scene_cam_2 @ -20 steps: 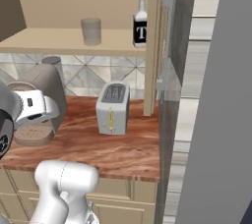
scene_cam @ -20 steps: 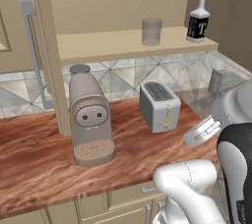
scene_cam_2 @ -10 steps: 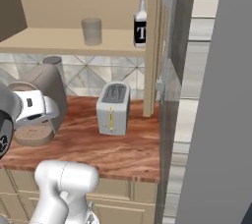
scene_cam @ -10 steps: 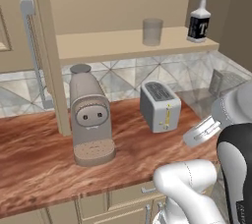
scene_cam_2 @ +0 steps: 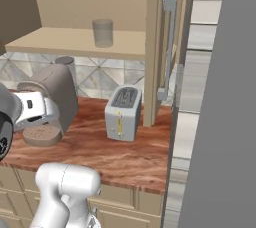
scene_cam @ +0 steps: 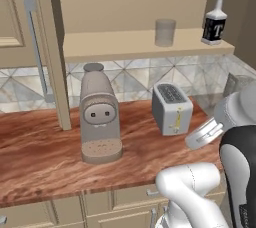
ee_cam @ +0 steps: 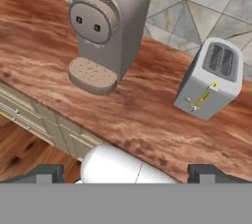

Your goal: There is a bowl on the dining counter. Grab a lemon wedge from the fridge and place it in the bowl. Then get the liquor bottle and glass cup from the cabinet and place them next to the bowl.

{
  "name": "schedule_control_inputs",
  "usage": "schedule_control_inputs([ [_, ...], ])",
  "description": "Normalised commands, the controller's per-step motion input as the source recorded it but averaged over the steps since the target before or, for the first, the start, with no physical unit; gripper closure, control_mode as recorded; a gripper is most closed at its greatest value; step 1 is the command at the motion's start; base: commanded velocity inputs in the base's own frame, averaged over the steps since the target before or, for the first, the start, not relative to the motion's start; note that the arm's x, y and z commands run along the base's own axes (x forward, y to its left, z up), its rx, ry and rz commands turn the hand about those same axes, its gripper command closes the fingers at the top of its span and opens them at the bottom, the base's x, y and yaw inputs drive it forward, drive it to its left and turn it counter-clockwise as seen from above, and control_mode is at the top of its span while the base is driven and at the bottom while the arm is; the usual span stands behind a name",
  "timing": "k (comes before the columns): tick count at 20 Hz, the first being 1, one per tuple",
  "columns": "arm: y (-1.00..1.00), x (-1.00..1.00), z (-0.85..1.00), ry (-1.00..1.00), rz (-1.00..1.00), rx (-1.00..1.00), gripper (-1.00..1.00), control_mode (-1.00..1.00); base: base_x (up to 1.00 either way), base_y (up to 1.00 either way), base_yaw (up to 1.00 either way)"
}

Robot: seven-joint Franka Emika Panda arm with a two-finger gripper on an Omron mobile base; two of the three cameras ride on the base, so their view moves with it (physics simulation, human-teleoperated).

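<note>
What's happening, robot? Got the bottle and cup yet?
Gripper open, empty. Bottle and glass cup on the cabinet shelf, untouched. Coffee machine and toaster on the counter below.

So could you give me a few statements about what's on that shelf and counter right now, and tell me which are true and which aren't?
1. The glass cup stands on the open cabinet shelf. True.
2. The liquor bottle lies on its side on the counter. False: it stands upright on the shelf, apart from the cup.
3. The toaster sits on the counter, to the right of the coffee machine in the left base view. True.
4. The gripper is clamped on the glass cup. False: it is open and holds nothing.
5. The toaster touches the coffee machine. False: bare counter lies between them.
</note>
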Motion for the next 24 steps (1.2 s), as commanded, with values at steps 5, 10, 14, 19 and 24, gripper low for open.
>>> schedule_control_inputs([
  [5,0.00,0.46,0.06,-0.01,-0.03,0.00,-1.00,-1.00,0.38,0.00,0.01],
  [10,-0.01,0.35,0.34,-0.16,-0.24,-0.03,-1.00,-1.00,0.00,0.00,0.00],
  [14,-0.11,0.04,0.52,-0.20,-0.25,0.00,-1.00,-1.00,0.00,0.00,0.00],
  [19,-0.36,0.00,0.48,-0.37,-0.10,0.00,-1.00,-1.00,0.00,0.00,0.00],
  [24,-0.38,0.00,0.36,-0.34,-0.09,0.04,-1.00,-1.00,0.00,0.00,0.00],
])
